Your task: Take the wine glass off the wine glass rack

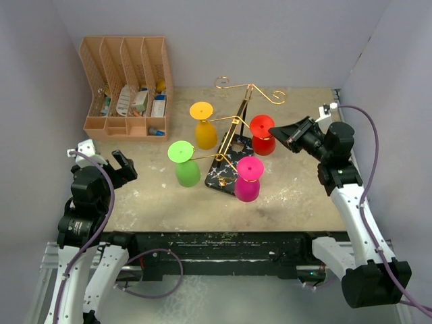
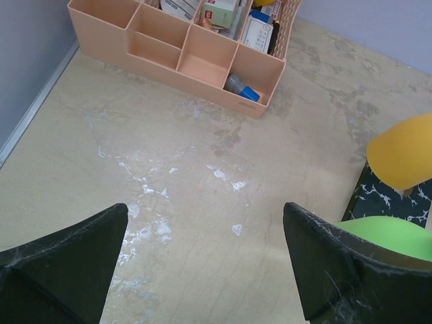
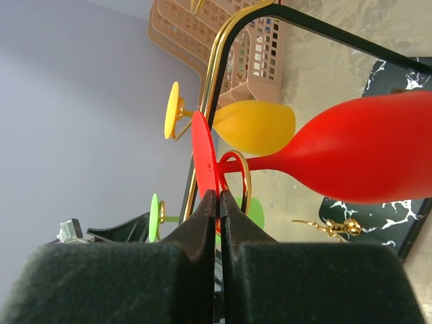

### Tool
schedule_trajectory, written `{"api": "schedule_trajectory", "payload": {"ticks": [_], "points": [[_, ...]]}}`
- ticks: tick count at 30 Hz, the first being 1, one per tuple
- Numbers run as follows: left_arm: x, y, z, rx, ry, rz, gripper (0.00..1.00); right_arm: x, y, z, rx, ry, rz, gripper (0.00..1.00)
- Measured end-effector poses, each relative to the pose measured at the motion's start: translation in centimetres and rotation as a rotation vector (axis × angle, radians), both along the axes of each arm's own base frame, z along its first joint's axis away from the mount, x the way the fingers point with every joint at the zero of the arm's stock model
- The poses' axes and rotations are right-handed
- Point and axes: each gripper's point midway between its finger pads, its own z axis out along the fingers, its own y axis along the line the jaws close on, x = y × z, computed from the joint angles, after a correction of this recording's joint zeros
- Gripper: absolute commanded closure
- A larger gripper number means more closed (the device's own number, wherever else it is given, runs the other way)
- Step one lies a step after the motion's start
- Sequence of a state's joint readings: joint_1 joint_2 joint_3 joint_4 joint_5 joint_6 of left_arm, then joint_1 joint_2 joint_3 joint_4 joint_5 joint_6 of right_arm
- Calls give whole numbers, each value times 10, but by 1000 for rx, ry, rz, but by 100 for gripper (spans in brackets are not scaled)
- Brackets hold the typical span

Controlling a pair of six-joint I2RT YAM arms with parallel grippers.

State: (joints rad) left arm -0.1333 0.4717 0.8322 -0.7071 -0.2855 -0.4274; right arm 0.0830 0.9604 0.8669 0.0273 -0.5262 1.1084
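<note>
The gold wire wine glass rack (image 1: 237,121) stands mid-table on its black marble-look base (image 1: 223,174). Red (image 1: 262,135), yellow (image 1: 204,129), green (image 1: 185,167) and pink (image 1: 248,179) wine glasses hang upside down from its arms. My right gripper (image 1: 278,129) is at the red glass. In the right wrist view its fingers (image 3: 202,219) are shut on the edge of the red glass's flat foot (image 3: 202,145), beside the gold curl (image 3: 244,177) that holds the stem. My left gripper (image 2: 206,236) is open and empty, high over the table left of the green glass (image 2: 391,233).
A peach plastic file organiser (image 1: 127,88) with small items stands at the back left; it also shows in the left wrist view (image 2: 182,50). Grey walls close in the table on the left, back and right. The yellow glass (image 2: 405,150) hangs right of my left gripper.
</note>
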Motion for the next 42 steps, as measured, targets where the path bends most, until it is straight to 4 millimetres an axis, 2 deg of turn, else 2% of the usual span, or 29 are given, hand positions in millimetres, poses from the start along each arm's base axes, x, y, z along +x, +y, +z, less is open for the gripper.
{"api": "schedule_trajectory", "payload": {"ticks": [8, 17, 35, 42], "points": [[0, 0, 0, 0, 0, 0, 1, -1, -2, 8, 13, -18, -15, 100], [0, 0, 0, 1, -2, 2, 1, -29, -17, 42, 51, -96, -117, 100], [0, 1, 0, 1, -2, 3, 0, -30, -14, 5, 112, 41, -126, 100], [0, 1, 0, 1, -2, 3, 1, -27, -10, 7, 132, 37, -98, 100]]}}
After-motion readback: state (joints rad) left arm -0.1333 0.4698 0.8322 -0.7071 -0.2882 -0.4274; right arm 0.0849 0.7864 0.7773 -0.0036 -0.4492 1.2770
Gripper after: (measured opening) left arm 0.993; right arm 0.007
